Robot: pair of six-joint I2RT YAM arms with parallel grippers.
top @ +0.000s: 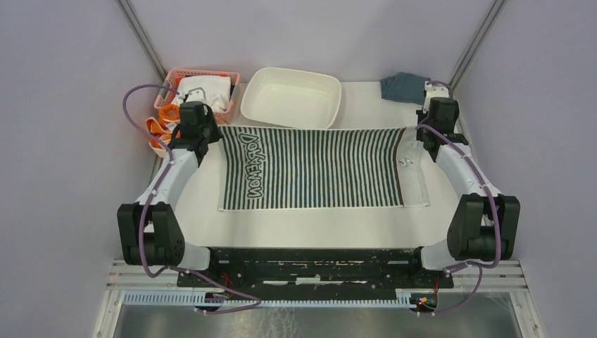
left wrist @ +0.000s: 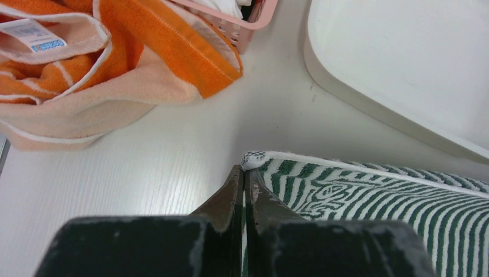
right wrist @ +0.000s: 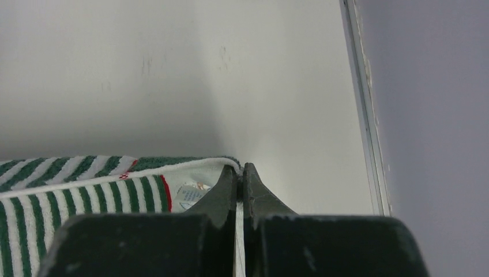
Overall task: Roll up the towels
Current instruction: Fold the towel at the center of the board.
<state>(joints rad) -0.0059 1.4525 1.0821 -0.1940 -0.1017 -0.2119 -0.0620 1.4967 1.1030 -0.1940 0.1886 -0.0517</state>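
Pinching striped towel (top: 313, 167) corners, left pincer (left wrist: 243, 169), right pincer (right wrist: 241, 167), outstretched

One striped towel (top: 313, 169), one orange towel (left wrist: 132, 34), one basket (top: 200, 71), one tub (top: 248, 98), one blue-grey cloth (top: 403, 86).

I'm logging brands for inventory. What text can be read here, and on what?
Striped towel, left end: big outline lettering, set sideways; not surely readable.
Orange towel, white tag: blue print, too blurred.
Striped towel's corner label: print too small.
No other text legible.
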